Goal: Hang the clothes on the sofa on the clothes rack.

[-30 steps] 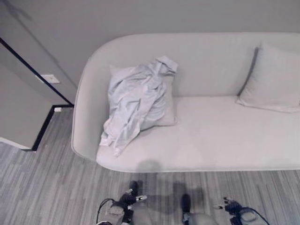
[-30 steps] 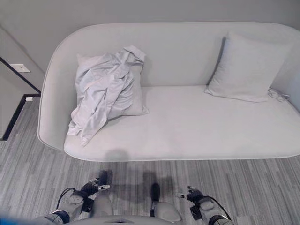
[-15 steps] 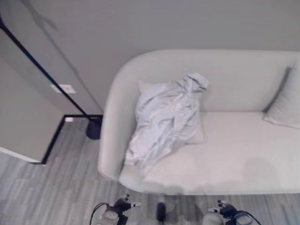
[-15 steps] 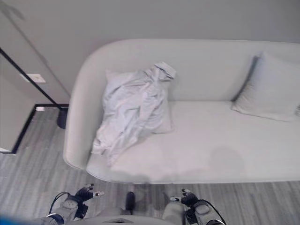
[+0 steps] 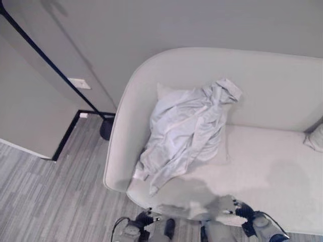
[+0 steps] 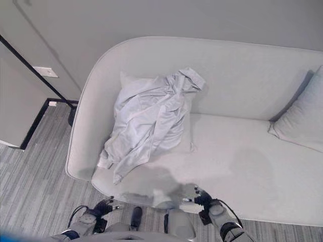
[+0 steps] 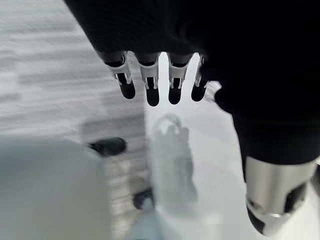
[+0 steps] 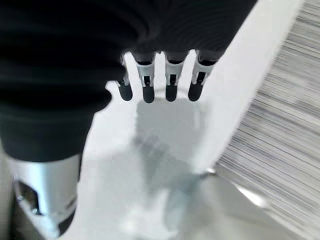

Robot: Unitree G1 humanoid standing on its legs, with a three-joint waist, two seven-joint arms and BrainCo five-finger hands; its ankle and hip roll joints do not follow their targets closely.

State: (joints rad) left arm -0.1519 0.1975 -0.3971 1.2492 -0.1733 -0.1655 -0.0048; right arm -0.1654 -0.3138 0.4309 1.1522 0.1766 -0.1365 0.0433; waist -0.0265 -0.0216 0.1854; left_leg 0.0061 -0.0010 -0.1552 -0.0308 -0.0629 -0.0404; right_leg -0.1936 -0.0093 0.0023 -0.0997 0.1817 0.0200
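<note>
A crumpled pale blue-grey shirt (image 5: 184, 131) lies draped over a cushion (image 5: 162, 93) at the left end of the light grey sofa (image 6: 242, 166). The clothes rack shows as a slanting black pole (image 6: 30, 64) with a round base (image 5: 106, 130) on the floor left of the sofa. My left hand (image 6: 101, 207) hangs low over the floor before the sofa's front edge, fingers (image 7: 150, 87) straight and holding nothing. My right hand (image 6: 206, 200) hovers over the seat's front edge, right of the shirt and apart from it, fingers (image 8: 147, 82) straight and empty.
A second grey cushion (image 6: 303, 126) leans at the sofa's right end. A grey wall with a white outlet plate (image 5: 79, 83) stands behind the rack. Striped grey carpet (image 5: 45, 201) lies in front of the sofa, and a black-edged panel (image 6: 15, 111) is at far left.
The camera has moved closer and leftward, so the shirt end of the sofa sits nearer the middle. My right hand now shows over the seat's front edge; the shirt lies as before.
</note>
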